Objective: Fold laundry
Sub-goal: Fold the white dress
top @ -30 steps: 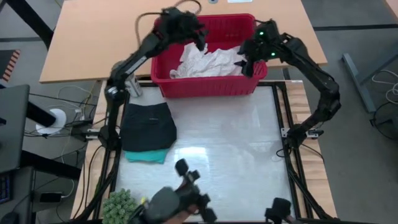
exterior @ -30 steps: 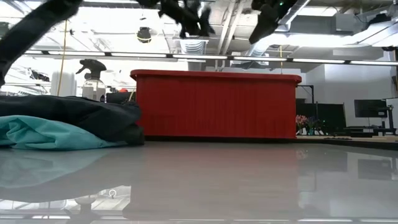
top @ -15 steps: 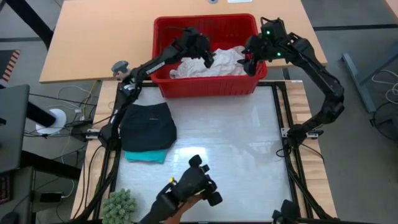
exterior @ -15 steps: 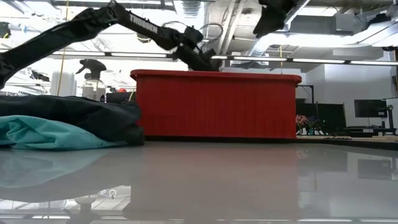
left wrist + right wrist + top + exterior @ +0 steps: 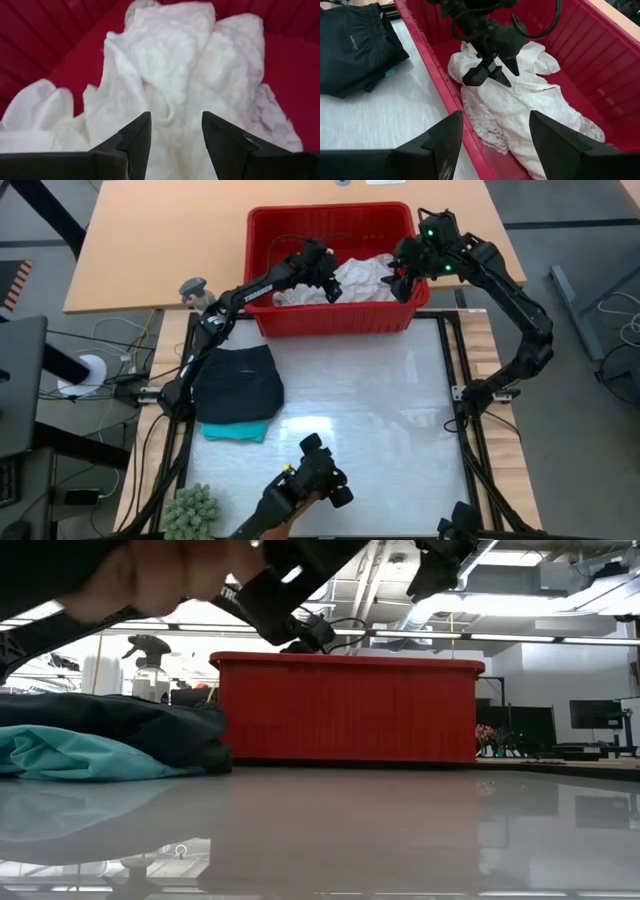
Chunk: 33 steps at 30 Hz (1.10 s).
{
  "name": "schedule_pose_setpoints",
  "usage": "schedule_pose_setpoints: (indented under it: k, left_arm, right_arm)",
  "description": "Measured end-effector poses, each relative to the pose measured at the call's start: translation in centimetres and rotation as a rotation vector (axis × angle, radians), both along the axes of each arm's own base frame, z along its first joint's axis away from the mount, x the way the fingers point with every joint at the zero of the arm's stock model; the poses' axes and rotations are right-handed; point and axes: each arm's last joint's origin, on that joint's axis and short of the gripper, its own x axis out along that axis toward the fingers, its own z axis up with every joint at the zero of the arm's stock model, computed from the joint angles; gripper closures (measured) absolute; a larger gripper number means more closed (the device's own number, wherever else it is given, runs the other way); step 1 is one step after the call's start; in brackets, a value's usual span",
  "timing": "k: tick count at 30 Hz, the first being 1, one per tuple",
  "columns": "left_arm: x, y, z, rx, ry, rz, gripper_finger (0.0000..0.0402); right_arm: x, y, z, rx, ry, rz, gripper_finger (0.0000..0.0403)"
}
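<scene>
White laundry [image 5: 345,280] lies crumpled in the red basket [image 5: 335,318] at the table's far edge. My left gripper [image 5: 175,131] is open inside the basket, its fingers slanting down over the top of the white pile [image 5: 170,70]; the right wrist view shows it [image 5: 487,76] there too. My right gripper [image 5: 495,137] hangs open above the basket's right end, with nothing between its fingers. A black garment [image 5: 238,380] lies folded on a teal one [image 5: 240,430] at the table's left. My left gripper's open fingertips [image 5: 470,80] stand right at the top of the white pile, coming from the table's left and slanting down. Whether they touch the cloth, I cannot tell.
A person's hand with a dark device [image 5: 310,480] reaches in over the table's near edge. A green fuzzy plant [image 5: 190,508] sits at the near left corner. A spray bottle [image 5: 193,288] stands left of the basket. The white tabletop [image 5: 370,400] stretches between basket and near edge.
My left gripper has dropped from above the basket's far rim down into the basket toward the white laundry, tipping further downward, still open. The hand with the dark device at the near edge has shifted.
</scene>
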Motion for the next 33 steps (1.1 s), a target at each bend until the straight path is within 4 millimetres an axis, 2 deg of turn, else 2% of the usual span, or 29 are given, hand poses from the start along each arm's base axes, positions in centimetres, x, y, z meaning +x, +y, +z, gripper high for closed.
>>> schedule_pose_setpoints:
  k: [3, 9, 13, 16, 18, 20, 21, 26, 33]
  left_arm:
    - [-0.1, 0.4, -1.1, -0.011, 0.029, 0.024, 0.0236]
    - [0.8, 0.9, -5.0, -0.059, 0.059, 0.043, 0.0236]
    - [0.9, 1.0, -6.0, 0.006, 0.135, 0.115, 0.0240]
    - [0.8, 1.0, -6.0, 0.025, 0.182, 0.096, 0.0271]
    - [0.7, 1.0, -5.6, 0.025, 0.184, 0.092, 0.0321]
    - [0.8, 1.2, -5.0, 0.025, 0.160, 0.102, 0.0377]
    - [0.8, 1.3, -4.5, 0.022, 0.142, 0.115, 0.0386]
    - [0.7, 1.3, -0.7, 0.098, 0.034, 0.170, 0.0399]
    - [-1.0, -0.5, 8.2, 0.235, -0.115, 0.205, 0.0401]
  right_arm:
    - [0.0, 0.0, 0.0, 0.000, 0.000, 0.000, 0.0148]
    - [0.1, 0.1, 0.0, 0.003, -0.001, 0.003, 0.0148]
    - [0.1, 0.1, 0.0, 0.000, -0.003, 0.003, 0.0148]
    - [0.1, 0.0, 0.0, -0.001, -0.003, 0.002, 0.0148]
    - [0.0, 0.0, 0.0, -0.002, -0.004, -0.001, 0.0148]
    - [-0.1, -0.2, 0.0, -0.006, -0.006, -0.006, 0.0148]
    - [-0.1, -0.3, 0.1, -0.007, -0.007, -0.011, 0.0148]
    - [-0.8, -0.9, 0.0, -0.020, 0.008, -0.067, 0.0148]
    - [-2.4, -2.3, 0.0, -0.040, 0.032, -0.178, 0.0148]
